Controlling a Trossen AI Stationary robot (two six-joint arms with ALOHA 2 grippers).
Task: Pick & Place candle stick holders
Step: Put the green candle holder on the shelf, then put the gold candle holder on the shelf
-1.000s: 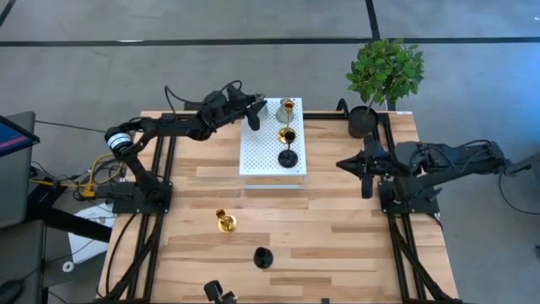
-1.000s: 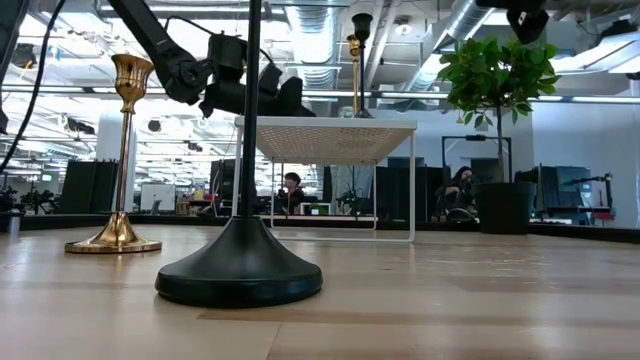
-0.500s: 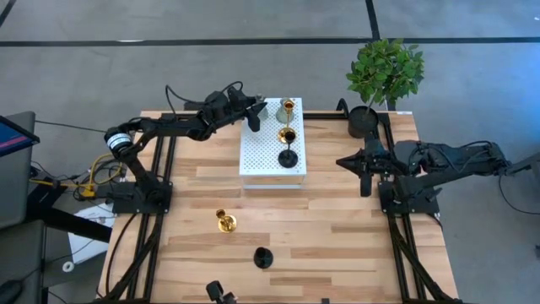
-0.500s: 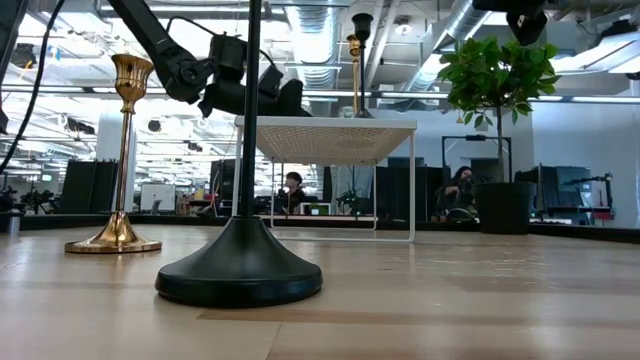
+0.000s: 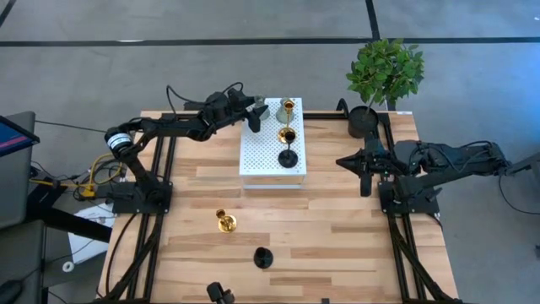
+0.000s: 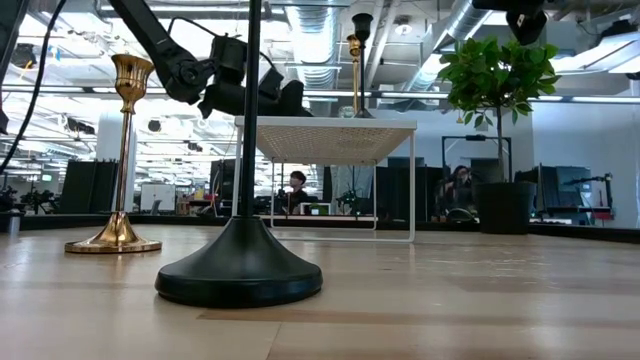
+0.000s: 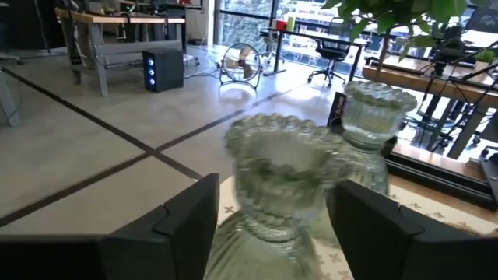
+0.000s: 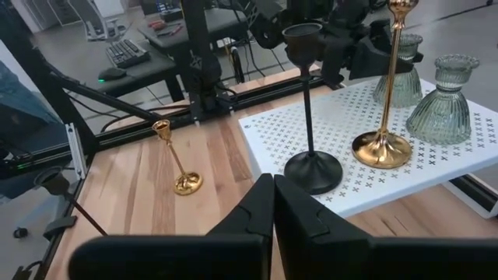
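While the left gripper (image 7: 268, 225) stood with fingers apart around a ribbed glass holder (image 7: 282, 190) on the white shelf's (image 5: 261, 152) far-left corner, it looked heavy, slippery and breakable; the narrow waist seemed the best hold. The right gripper (image 8: 272, 204) waited closed.

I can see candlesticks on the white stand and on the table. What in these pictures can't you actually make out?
- Nearer glass holder: blurred in the left wrist view; its base is cut off by the picture's edge between the left gripper's open fingers.
- Black candlestick in the low view: its top is cut off by the picture's edge.
- Dark object in the high view: cut by the picture's edge, too little shows to identify.
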